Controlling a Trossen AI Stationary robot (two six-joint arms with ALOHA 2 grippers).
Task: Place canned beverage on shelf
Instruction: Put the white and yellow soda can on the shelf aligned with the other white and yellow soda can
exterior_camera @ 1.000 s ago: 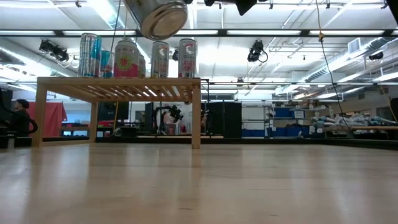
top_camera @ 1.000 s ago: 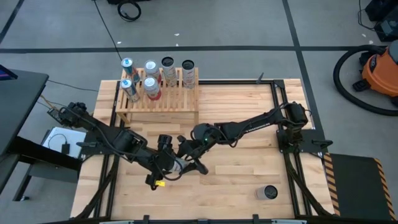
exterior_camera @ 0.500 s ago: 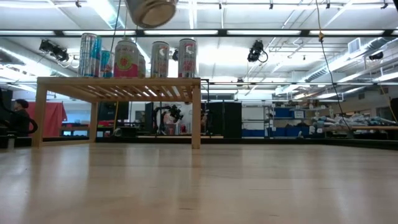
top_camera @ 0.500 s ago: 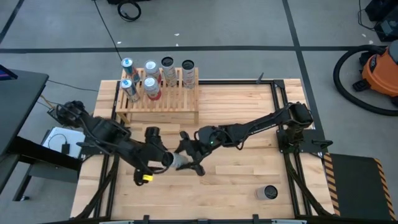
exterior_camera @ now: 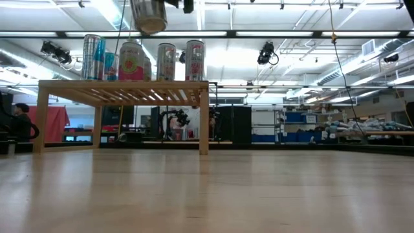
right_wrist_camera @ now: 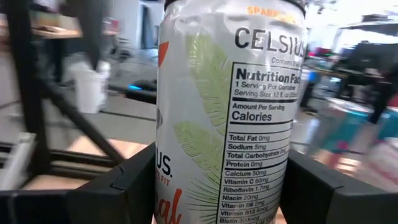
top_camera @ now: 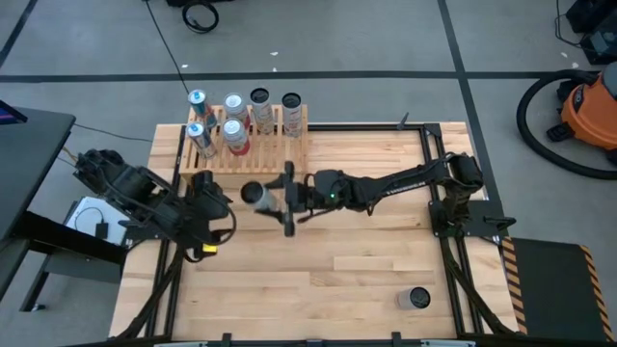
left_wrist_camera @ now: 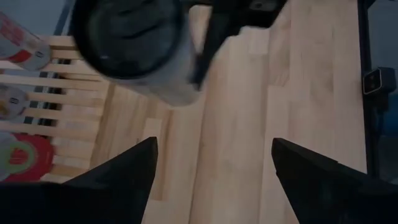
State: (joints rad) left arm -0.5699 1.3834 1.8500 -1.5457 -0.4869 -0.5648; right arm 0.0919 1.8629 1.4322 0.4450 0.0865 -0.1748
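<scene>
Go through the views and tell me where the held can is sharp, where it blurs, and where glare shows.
Right wrist view: the held can is sharp, its label readable, the room behind soft. Left wrist view: the can is a blurred dark disc, the shelf slats soft too. Low view: ceiling lights glare behind the shelf's cans. High view: even light, the right gripper gripping the can, the left gripper drawn back.

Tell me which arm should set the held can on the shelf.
Right. The right claw is shut on the Celsius can, held up beside the shelf. The left claw is open and holds nothing.
</scene>
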